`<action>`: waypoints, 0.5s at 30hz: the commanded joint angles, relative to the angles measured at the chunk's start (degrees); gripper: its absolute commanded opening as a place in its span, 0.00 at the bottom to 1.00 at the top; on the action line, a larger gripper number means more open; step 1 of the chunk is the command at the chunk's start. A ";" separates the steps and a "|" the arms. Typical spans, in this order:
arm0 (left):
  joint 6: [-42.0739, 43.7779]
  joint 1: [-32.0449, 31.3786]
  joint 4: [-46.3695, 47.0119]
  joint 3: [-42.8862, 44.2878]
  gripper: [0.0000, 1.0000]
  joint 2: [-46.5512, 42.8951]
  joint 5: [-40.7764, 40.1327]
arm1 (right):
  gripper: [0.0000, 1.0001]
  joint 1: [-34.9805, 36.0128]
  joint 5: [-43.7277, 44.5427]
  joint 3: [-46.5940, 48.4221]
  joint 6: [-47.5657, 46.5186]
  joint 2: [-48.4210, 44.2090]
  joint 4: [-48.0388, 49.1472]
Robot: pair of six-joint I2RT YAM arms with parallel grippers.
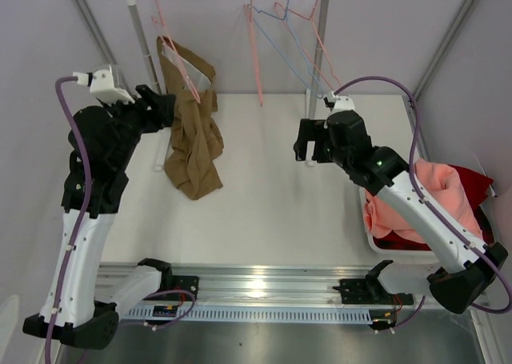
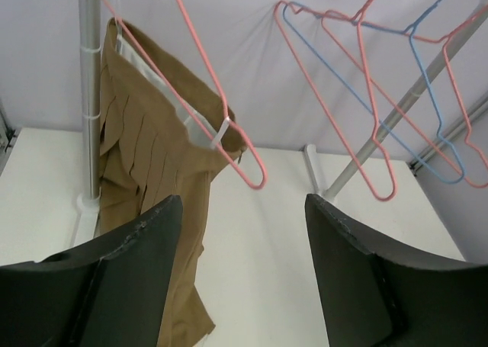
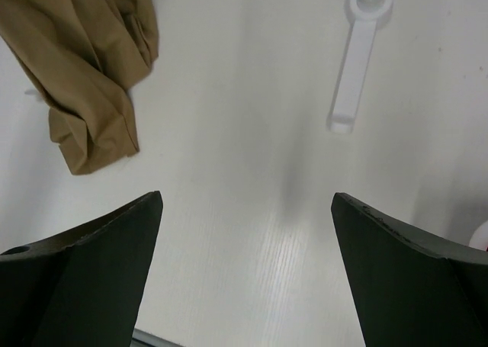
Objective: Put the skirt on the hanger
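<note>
The skirt [image 1: 192, 140], likely soft and floppy, hangs upper left on the hanger [image 2: 263, 171], hem on the bench [image 1: 264, 180], best gripped at its waistband; left pincer [image 2: 242, 210] and right pincer [image 3: 245, 202] gape empty.

The hanger [image 2: 203, 57] is cut off by the left wrist view's top edge.

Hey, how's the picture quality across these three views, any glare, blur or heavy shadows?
Top external: even light, soft shadows, a bright glare patch on the metal rail in front. Left wrist: skirt and hanger sharp, the left pincer dark and featureless. Right wrist: a streaky sheen on the table; the right pincer dark too.
</note>
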 commanded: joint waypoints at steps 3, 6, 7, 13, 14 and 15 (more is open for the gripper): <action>0.82 -0.25 -3.39 -5.47 0.72 -4.96 -0.88 | 1.00 -0.34 -1.89 -2.76 1.92 -2.73 2.23; -0.40 -0.25 -4.54 -10.13 0.72 -7.94 1.75 | 0.99 -0.34 -2.07 -3.55 2.19 -1.68 2.93; -1.02 -0.25 -4.02 -13.02 0.72 -8.91 2.89 | 0.99 -0.34 -2.24 -3.98 2.10 -1.42 3.29; -3.31 -0.25 -3.66 -23.67 0.70 -14.53 8.34 | 0.99 -0.69 -0.57 -6.97 1.40 -0.01 4.78; -3.66 -0.33 -3.66 -24.20 0.70 -14.98 8.96 | 0.99 -0.69 -0.49 -7.15 1.40 -0.01 4.61; -3.75 -0.25 -3.57 -24.90 0.70 -15.51 9.75 | 0.99 -0.78 -0.31 -7.59 1.48 -0.09 4.61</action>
